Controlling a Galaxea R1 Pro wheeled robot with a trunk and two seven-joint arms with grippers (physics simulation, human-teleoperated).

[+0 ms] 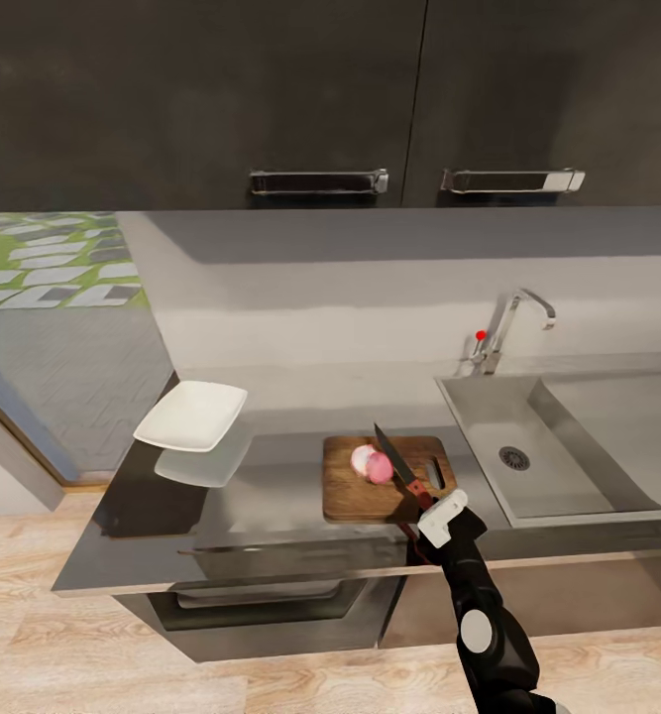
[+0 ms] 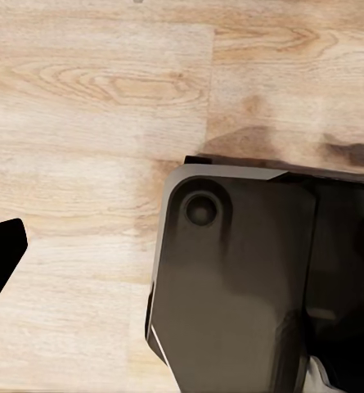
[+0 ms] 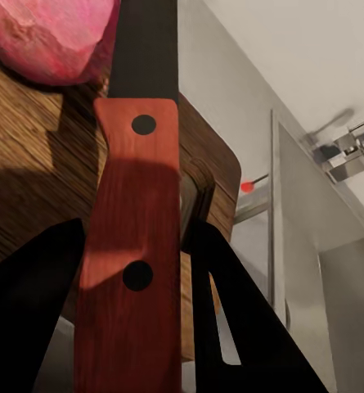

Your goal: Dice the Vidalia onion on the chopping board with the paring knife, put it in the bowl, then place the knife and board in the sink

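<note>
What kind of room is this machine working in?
It looks like a kitchen, rendered in a simulator. A steel sink with a tap is set into a grey countertop, dark cabinets hang above, and a cut onion lies on a chopping board.

From here I count one chopping board on the bench, one paring knife and one white bowl. On the board I make out two pink onion pieces, pressed together. There is one sink with one faucet, and two cabinet handles overhead. One gripper is in my head view.
</note>
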